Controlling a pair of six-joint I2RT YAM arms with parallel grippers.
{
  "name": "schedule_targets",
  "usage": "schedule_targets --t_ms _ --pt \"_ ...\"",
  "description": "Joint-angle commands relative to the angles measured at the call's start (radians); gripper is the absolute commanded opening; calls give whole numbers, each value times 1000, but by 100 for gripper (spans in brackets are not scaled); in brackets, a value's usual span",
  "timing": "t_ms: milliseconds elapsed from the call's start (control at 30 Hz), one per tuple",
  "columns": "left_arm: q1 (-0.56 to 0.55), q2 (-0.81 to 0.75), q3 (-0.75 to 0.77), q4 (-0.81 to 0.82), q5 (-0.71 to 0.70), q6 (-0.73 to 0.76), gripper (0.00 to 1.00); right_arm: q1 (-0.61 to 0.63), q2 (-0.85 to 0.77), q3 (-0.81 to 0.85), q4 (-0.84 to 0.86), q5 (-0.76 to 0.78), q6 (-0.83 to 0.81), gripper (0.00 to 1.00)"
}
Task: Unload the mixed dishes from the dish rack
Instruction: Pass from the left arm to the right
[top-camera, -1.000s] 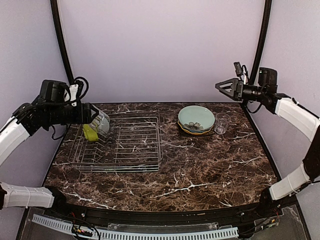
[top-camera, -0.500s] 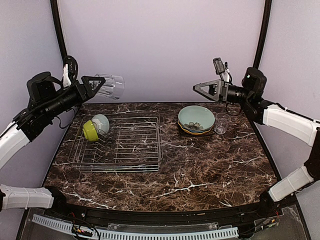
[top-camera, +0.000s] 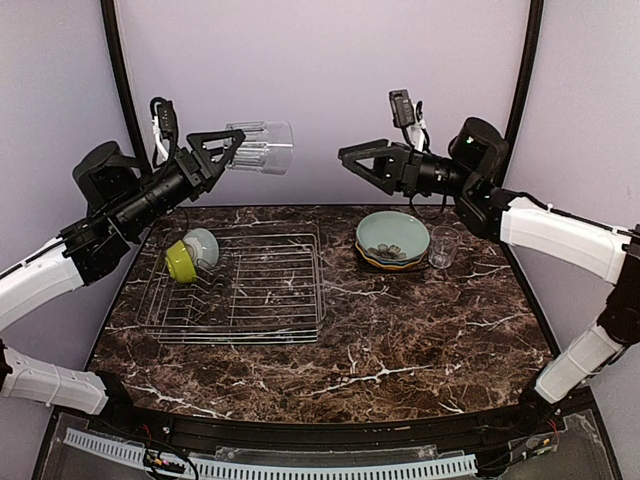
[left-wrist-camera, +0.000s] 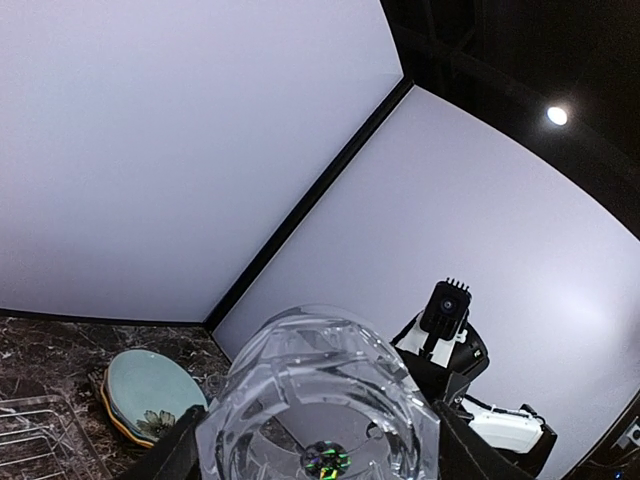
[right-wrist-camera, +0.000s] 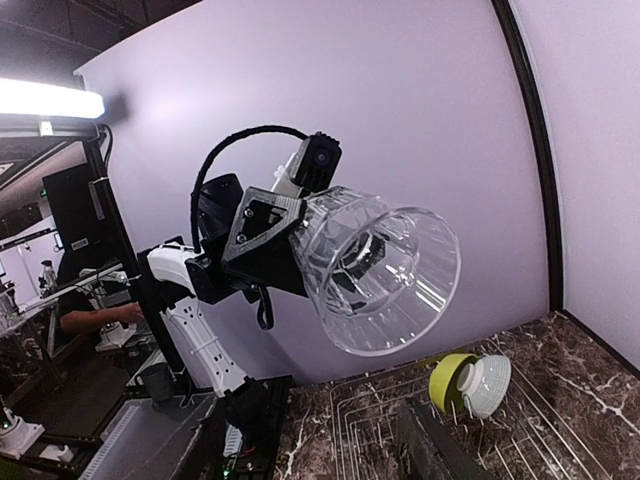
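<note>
No readable text, label, brand or number shows anywhere.

A dark marble table stands before pale lilac walls edged by black poles

Left wrist view: base of clear ribbed glass cropped at lower edge; fingers of left gripper masked by it save dark slivers; dish rack cropped to one corner. Right wrist view: right gripper cut to two dark fingers. Top view: plates beneath large pale-green flower plate reduced to rims.
</note>
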Motion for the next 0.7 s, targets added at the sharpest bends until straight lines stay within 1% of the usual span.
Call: schedule_targets --t_ms 0,200,467,667 --pt "-27 20 -14 189 -5 -71 38 46 16 56 39 61 -75 53" --pt "-45 68 -10 259 2 -103 38 77 35 74 82 78 -84 47" --pt "-65 118 -9 338 15 -134 38 104 65 94 117 95 -89 44" --pt "-79 163 -20 414 17 -179 38 129 83 102 138 104 -101 38"
